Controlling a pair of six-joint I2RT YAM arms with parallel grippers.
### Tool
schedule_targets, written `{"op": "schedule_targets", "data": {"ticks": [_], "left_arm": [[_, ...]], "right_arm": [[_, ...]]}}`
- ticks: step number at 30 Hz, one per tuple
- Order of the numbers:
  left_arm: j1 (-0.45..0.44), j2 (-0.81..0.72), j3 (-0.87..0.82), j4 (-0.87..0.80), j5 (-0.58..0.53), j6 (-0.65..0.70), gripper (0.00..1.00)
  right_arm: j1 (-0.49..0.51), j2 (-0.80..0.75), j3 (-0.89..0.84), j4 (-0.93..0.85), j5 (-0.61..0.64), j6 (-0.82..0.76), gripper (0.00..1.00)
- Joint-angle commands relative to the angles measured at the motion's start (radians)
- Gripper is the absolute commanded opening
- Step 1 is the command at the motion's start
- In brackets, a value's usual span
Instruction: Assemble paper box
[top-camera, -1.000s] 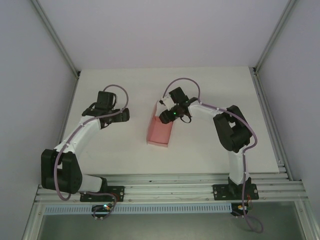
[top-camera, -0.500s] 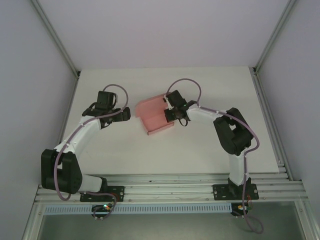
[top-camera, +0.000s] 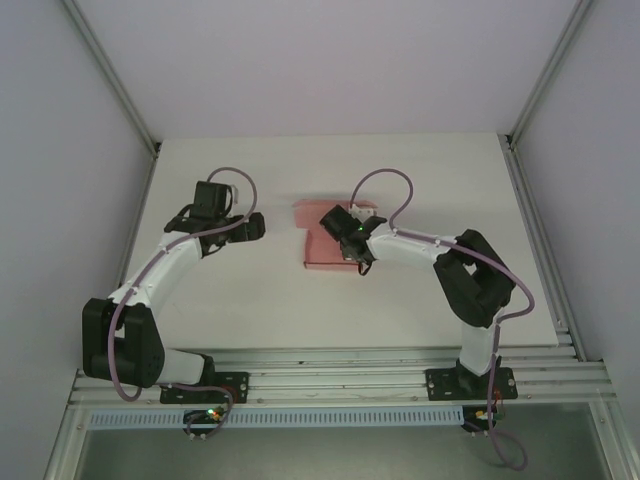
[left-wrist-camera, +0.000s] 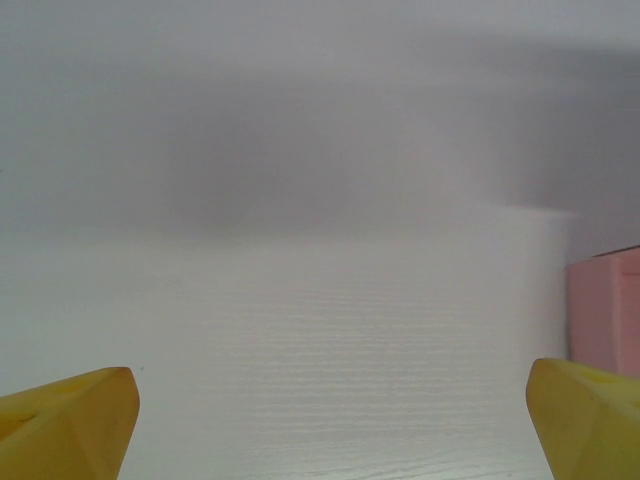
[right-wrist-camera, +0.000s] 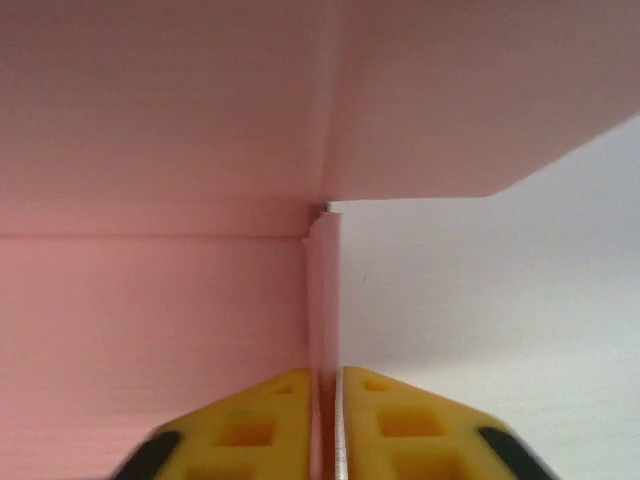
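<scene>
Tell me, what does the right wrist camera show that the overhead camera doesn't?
Right wrist camera: the right hand pinching a thin card wall of the pink box, seen edge-on between yellow fingertips, with the fold lines up close. Overhead camera: both arms, the whole box lying on the table, and the left hand apart from it. Shared: the pink box and the white table.

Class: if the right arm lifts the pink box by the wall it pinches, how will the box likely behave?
Probably floppy: the paper box is thin card, pinched by one single-sheet wall in the jaws of the right gripper. Likely very light, so it may swing. The angled flap could sag.
</scene>
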Motion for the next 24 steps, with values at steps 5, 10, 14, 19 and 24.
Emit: {"op": "schedule_targets", "data": {"ticks": [5, 10, 14, 19, 24], "left_arm": [[-0.076, -0.017, 0.024, 0.052, 0.229, 0.210, 1.00], [-0.178, 0.023, 0.092, 0.013, 0.211, 0.393, 1.00], [-0.192, 0.134, 0.219, -0.054, 0.218, 0.446, 1.00], [-0.194, 0.280, 0.350, -0.141, 0.247, 0.532, 0.97], [-0.195, 0.351, 0.400, -0.180, 0.244, 0.584, 0.88]], "right_arm": [[-0.008, -0.189, -0.077, 0.077, -0.020, -0.116, 0.44], [-0.034, -0.373, -0.189, 0.236, -0.153, -0.441, 0.79], [-0.158, -0.431, -0.224, 0.312, -0.378, -0.691, 0.89], [-0.239, -0.372, -0.196, 0.292, -0.562, -0.902, 0.92], [-0.253, -0.307, -0.178, 0.320, -0.554, -0.986, 0.90]]}}
